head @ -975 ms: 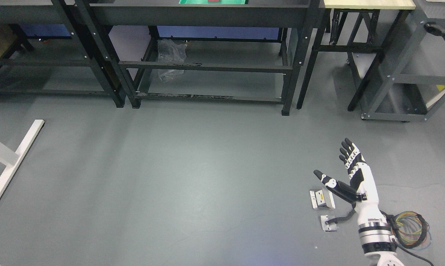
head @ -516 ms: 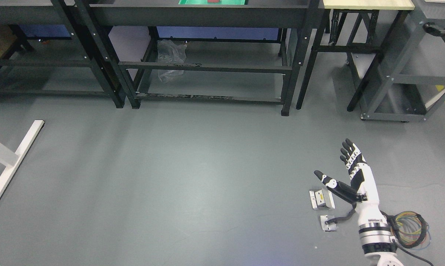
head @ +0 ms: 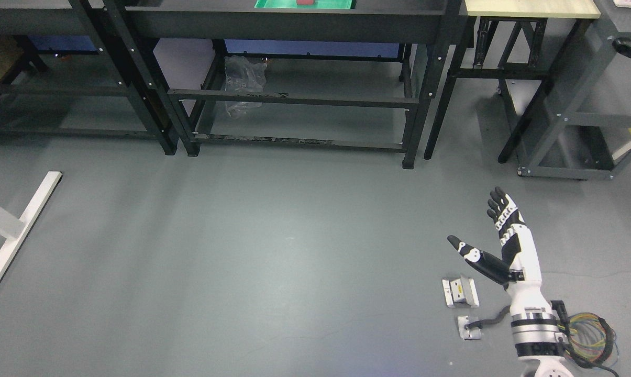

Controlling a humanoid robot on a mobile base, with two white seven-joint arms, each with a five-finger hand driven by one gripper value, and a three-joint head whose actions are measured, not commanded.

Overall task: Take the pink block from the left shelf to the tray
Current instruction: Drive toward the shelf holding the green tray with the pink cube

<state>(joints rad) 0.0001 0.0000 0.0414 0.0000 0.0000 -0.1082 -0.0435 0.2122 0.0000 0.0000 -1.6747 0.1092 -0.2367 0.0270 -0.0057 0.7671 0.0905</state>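
The right hand is seen at the lower right of the frame, raised above the grey floor with fingers extended, thumb spread wide, and nothing held. Two small metal plates lie on the floor just left of its wrist. At the top centre, a green tray rests on the black shelf, a reddish-pink block partly visible in it at the frame's edge.

No text, brand, number or sign can be read; the small yellow label on the silver metal plate on the floor is too blurred.
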